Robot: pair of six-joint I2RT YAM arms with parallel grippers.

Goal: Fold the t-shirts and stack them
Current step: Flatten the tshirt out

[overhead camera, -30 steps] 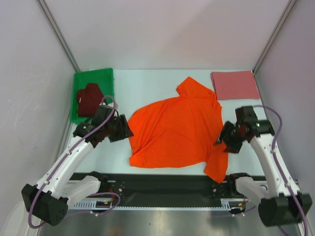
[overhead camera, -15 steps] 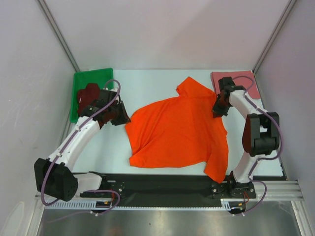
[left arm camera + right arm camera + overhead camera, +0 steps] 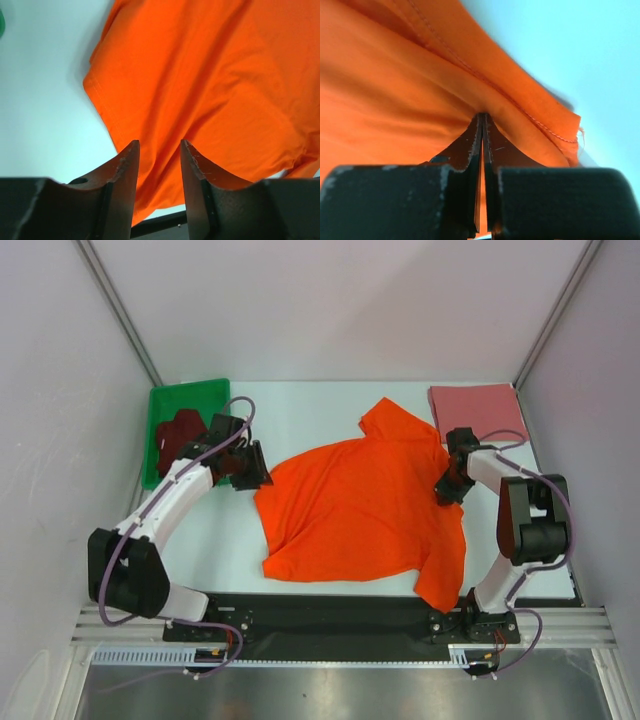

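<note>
The orange t-shirt (image 3: 360, 505) lay spread and rumpled across the middle of the tabletop (image 3: 300, 410), one corner trailing toward the near edge on the right. The right fingers (image 3: 482, 127) were pressed fully together on a gathered fold at the shirt's right edge, with the hem seam running just past their tips. The left fingers (image 3: 258, 468) stood partly apart at the shirt's left edge with a clear gap between them. Orange cloth showed through the gap, and nothing was clamped. Just behind the left arm, the green bin (image 3: 190, 398) sat in the far left corner with the maroon t-shirt (image 3: 178, 435) bunched inside. The pink t-shirt (image 3: 478, 412) lay folded flat in the far right corner, near the right arm and apart from the orange one.
</note>
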